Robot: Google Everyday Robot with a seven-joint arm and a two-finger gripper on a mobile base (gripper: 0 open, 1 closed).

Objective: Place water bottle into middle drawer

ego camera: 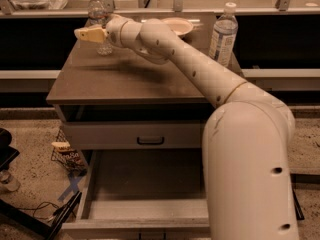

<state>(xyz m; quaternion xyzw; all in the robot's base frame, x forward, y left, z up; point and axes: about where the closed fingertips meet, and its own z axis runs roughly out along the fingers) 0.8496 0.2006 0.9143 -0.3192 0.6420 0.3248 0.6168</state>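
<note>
at the far left of the cabinet top (130, 86) the water bottle (97, 10) stands upright, with the gripper (89, 33) right against it; whether it grips, i cannot tell. below, the middle drawer (145, 186) lies open and bare, so lifting and placing are left to do.

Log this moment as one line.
gripper: at water bottle | water bottle: upright, back-left of cabinet top | middle drawer: open, floor bare

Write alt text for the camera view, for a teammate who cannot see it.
The robot's tan gripper is at the small clear ribbed plastic water bottle, back left on the cabinet top. Below, the wide grey middle drawer stands open; a taller blue-white-labelled bottle stands back right.
</note>
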